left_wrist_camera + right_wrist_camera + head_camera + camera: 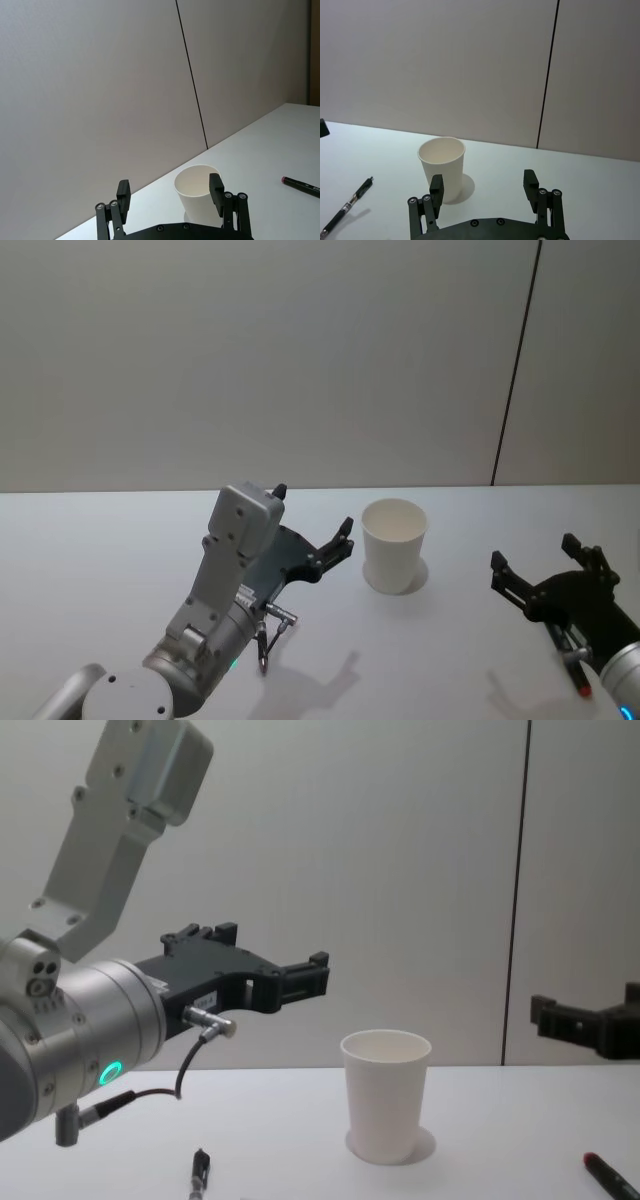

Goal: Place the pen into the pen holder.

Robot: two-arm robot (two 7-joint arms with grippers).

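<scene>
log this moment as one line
left gripper: open, left of pen holder | right gripper: open, right of it | pen holder: upright, empty | black pen, red-tipped pen: on table

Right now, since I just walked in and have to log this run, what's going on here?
Nothing is being held yet. The left hand and the right hand both hover open above the table, one on each side of the white paper cup. The cup stands upright with no pen in it. A black pen lies on the table toward the robot's left, and a red-tipped pen lies toward its right. Neither hand touches either pen.
</scene>
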